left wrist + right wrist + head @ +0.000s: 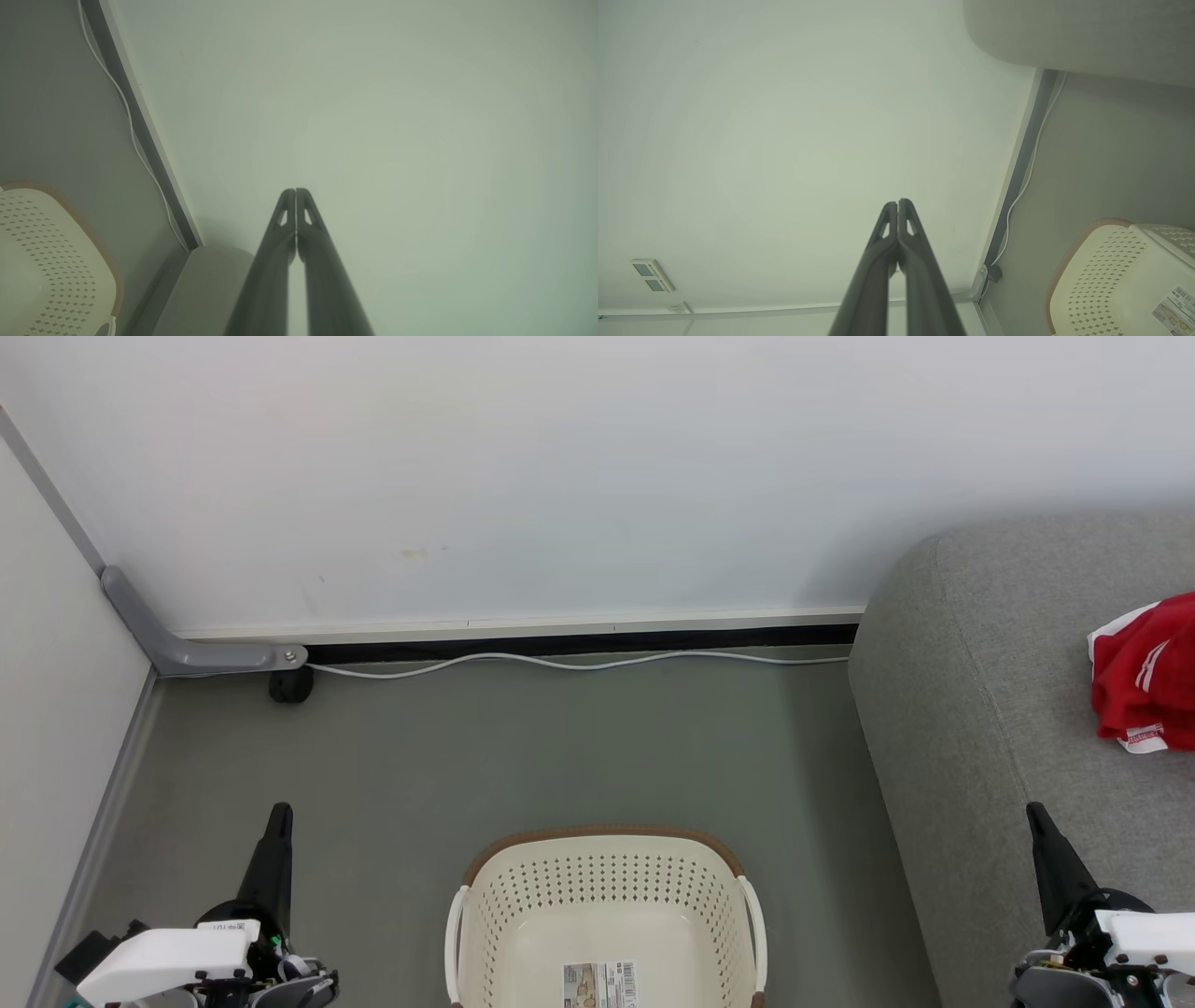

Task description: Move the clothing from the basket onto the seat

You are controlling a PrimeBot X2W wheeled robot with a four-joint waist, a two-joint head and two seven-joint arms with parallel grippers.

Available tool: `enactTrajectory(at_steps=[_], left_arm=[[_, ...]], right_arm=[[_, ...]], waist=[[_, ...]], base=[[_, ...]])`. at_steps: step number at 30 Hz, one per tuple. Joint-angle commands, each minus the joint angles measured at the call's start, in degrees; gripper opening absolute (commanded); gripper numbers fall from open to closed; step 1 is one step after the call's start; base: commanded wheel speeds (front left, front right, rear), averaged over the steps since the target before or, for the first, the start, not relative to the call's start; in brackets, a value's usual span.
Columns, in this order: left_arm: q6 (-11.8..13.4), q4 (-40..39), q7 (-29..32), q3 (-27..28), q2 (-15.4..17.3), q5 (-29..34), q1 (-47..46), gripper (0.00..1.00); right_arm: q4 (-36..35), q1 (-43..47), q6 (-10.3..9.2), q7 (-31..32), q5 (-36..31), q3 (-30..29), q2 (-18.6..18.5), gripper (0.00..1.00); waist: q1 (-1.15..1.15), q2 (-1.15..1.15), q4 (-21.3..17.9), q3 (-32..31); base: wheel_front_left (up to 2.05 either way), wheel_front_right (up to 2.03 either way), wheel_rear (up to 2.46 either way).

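1. Found the seat [990, 709] just right of the basket [597, 833], broad and grey.
2. Saw the basket on the floor [560, 756], its visible inside bare except for a label sticker [599, 985].
3. Spotted the clothing [1144, 672] heaped on the seat, well right of the basket and beyond it. Judged it light, soft and limp, best pinched at a bunched fold.
4. Noted the left end effector [278, 817] left of the basket and the right end effector [1034, 814] right of it, each pressed together and empty, the clothing well apart from both.
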Motion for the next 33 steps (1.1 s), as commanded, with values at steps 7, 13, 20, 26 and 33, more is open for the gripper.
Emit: enactTrajectory(at_steps=[7, 13, 20, 26, 33], left_arm=[[-0.4, -1.3, 0.4, 2.1, 0.7, 0.2, -3.2, 0.00], [-0.4, -1.3, 0.5, 2.2, 0.6, 0.3, -3.2, 0.00], [-0.4, -1.3, 0.6, 2.3, 0.6, 0.3, -3.2, 0.00], [-0.4, -1.3, 0.7, 2.4, 0.5, 0.4, -3.2, 0.00], [-0.4, -1.3, 0.7, 2.5, 0.4, 0.5, -3.2, 0.00]], right_arm=[[-1.8, -2.6, 0.09, 0.4, 0.5, 0.9, -0.6, 0.00], [-1.8, -2.6, 0.09, 0.4, 0.5, 0.9, -0.6, 0.00], [-1.8, -2.6, 0.09, 0.4, 0.5, 0.9, -0.6, 0.00], [-1.8, -2.6, 0.09, 0.4, 0.5, 0.9, -0.6, 0.00], [-1.8, -2.6, 0.09, 0.5, 0.5, 0.9, -0.5, 0.00]], waist=[[0.00, 0.00, 0.0, 0.0], [0.00, 0.00, 0.0, 0.0], [0.00, 0.00, 0.0, 0.0], [0.00, 0.00, 0.0, 0.0], [0.00, 0.00, 0.0, 0.0]], base=[[0.00, 0.00, 0.00], [0.00, 0.00, 0.00], [0.00, 0.00, 0.00], [0.00, 0.00, 0.00], [0.00, 0.00, 0.00]])
